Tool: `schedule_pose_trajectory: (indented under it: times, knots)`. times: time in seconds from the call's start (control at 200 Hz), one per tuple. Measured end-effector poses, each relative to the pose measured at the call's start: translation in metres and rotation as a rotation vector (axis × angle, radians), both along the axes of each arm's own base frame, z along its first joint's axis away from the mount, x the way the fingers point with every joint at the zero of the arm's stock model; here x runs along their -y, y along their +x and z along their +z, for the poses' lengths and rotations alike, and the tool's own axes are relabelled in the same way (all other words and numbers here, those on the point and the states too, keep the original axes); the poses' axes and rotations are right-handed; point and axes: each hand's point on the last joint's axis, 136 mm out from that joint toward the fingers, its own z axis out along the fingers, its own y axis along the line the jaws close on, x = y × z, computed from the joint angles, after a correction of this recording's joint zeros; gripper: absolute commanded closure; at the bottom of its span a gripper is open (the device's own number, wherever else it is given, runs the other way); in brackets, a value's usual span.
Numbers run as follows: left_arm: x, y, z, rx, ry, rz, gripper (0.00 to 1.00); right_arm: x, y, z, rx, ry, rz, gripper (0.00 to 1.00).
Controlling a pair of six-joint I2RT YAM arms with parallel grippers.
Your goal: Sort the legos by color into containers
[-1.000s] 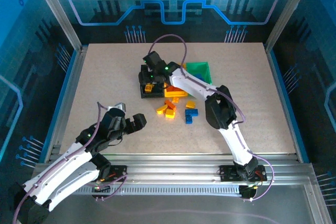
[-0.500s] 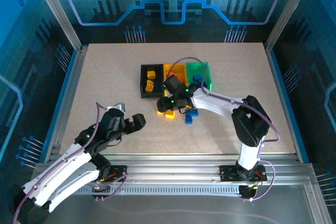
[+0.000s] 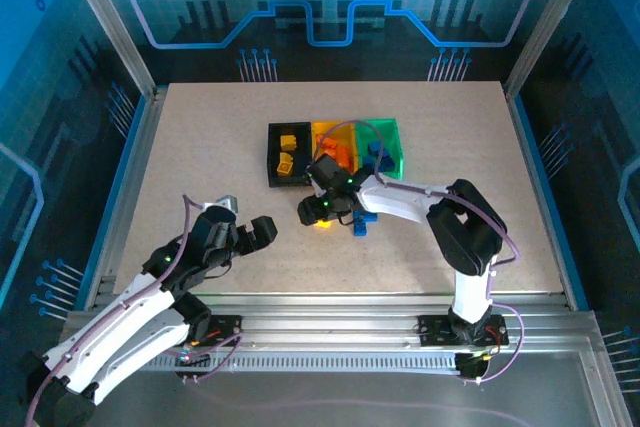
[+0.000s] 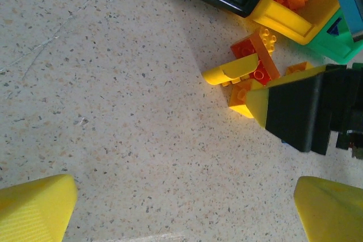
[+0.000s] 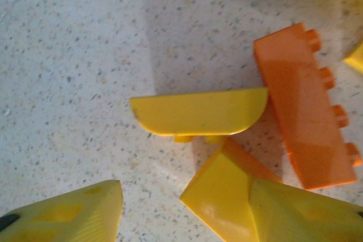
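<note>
Right gripper (image 3: pixel 318 210) sits low over the loose legos (image 3: pixel 362 224) in the view from above. Its jaws are part-way apart and clamp nothing that we can see. The containers (image 3: pixel 356 137) stand just beyond it: the black bin (image 3: pixel 272 157) holds yellow bricks, the yellow bin (image 3: pixel 330 125) orange ones and the green bin (image 3: pixel 398 147) blue. Well off to its left, the left gripper (image 3: pixel 260 231) hovers released above bare tabletop (image 3: pixel 200 147), with the pile well ahead of it.

From the left wrist, we look between that gripper's two spread yellow fingers (image 4: pixel 37 208) at speckled tabletop. Far ahead lie a curved yellow brick (image 4: pixel 232 71) and an orange brick (image 4: pixel 265 55), touching, with the bins' corners just past them. One black-and-yellow finger of the right gripper stands beside these bricks.

From the right wrist, the curved yellow brick (image 5: pixel 198 111) lies just ahead of the parted fingers (image 5: pixel 68 213), one end against a long orange brick (image 5: pixel 303 123). A flat yellow piece (image 5: pixel 218 199) rests against the finger on the view's right, with orange showing beneath it.
</note>
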Motion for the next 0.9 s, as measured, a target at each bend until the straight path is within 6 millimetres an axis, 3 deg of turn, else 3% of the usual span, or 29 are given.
schedule_pose_trajectory:
  times: [0.15, 0.22, 0.425, 0.65, 0.75, 0.9]
  knots:
    - [-0.001, 0.001, 0.0, 0.0, 0.0, 0.005, 0.01, -0.006, -0.037, 0.004, -0.021, -0.012, 0.065, 0.35]
    - [-0.001, 0.001, 0.0, 0.0, 0.0, 0.007, 0.01, -0.006, -0.044, 0.01, 0.0, -0.03, 0.08, 0.33]
    - [-0.003, 0.002, -0.002, -0.006, 0.004, 0.013, 0.01, 0.007, -0.027, 0.01, 0.073, -0.138, 0.072, 0.29]
    - [-0.004, 0.002, -0.002, -0.009, 0.006, 0.018, 0.01, 0.012, -0.023, -0.029, 0.05, -0.255, 0.121, 0.29]
    - [-0.005, 0.002, -0.002, -0.009, 0.006, 0.021, 0.01, 0.014, -0.024, -0.039, 0.036, -0.284, 0.133, 0.31]
    - [-0.005, 0.002, -0.002, -0.009, 0.006, 0.022, 0.01, 0.015, -0.022, -0.039, 0.043, -0.298, 0.131, 0.4]
